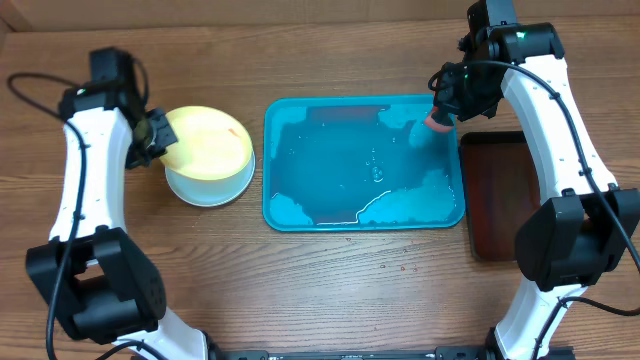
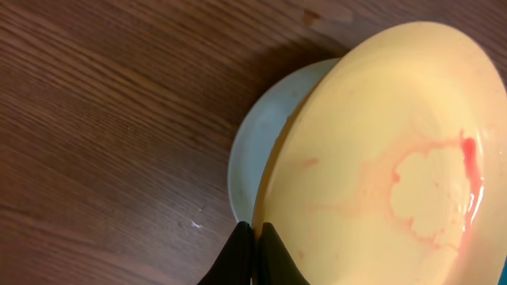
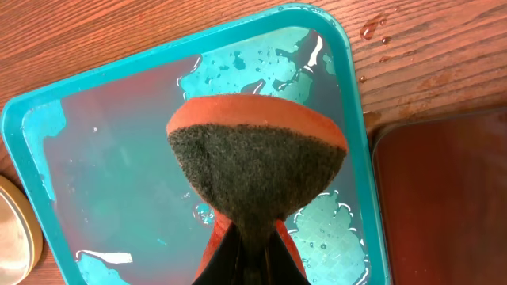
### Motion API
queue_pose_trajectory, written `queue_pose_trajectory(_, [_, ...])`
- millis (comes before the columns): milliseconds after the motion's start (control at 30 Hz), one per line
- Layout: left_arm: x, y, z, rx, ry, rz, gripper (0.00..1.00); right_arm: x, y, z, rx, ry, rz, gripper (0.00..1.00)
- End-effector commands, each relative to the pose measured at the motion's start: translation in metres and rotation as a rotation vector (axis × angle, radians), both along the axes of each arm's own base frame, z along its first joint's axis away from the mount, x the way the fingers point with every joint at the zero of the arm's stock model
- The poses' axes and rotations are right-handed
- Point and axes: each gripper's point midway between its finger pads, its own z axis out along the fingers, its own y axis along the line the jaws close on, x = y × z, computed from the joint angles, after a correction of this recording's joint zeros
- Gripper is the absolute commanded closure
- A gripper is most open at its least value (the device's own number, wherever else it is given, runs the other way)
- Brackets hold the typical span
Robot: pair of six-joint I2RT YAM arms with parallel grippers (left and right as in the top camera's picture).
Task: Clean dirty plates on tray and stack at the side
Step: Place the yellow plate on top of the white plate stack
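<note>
A pale yellow plate [image 1: 208, 140] with red smears is held tilted above a light blue plate [image 1: 205, 188] on the table left of the tray. In the left wrist view the yellow plate [image 2: 388, 150] covers most of the blue one [image 2: 261, 134]. My left gripper [image 1: 157, 133] [image 2: 255, 237] is shut on the yellow plate's rim. The turquoise tray [image 1: 272, 160] [image 3: 348, 103] holds water. My right gripper [image 1: 440, 112] [image 3: 253, 237] is shut on an orange sponge with a dark scrub face [image 3: 257, 170], held above the tray's far right corner. A third plate is not visible.
A dark brown-red tray [image 1: 495, 190] [image 3: 444, 198] lies right of the turquoise tray. Water drops sit on the wood [image 3: 372, 32] near the tray's corner.
</note>
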Motion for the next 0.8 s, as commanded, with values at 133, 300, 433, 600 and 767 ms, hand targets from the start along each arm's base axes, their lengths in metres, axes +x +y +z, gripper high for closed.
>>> queue_pose_trajectory(133, [-0.017,0.003,-0.043,-0.103,-0.015,0.003,0.96,0.004,0.000,0.012,-0.006,-0.040,0.003,0.96])
queue_pose_trajectory(300, [-0.026,-0.001,-0.068,-0.108,0.003,0.001,0.96,0.004,0.000,0.012,-0.001,-0.040,0.004,0.96])
queue_pose_trajectory(433, [-0.028,-0.002,-0.080,-0.106,-0.002,0.000,0.86,0.004,0.000,0.012,-0.001,-0.040,0.004,0.96])
queue_pose_trajectory(600, [-0.018,0.000,-0.074,-0.094,-0.038,-0.007,0.61,0.004,0.000,0.012,-0.001,-0.040,0.005,0.96])
queue_pose_trajectory(767, [0.011,-0.003,-0.023,-0.064,-0.106,-0.086,0.55,0.004,0.001,0.013,0.000,-0.039,0.004,0.96])
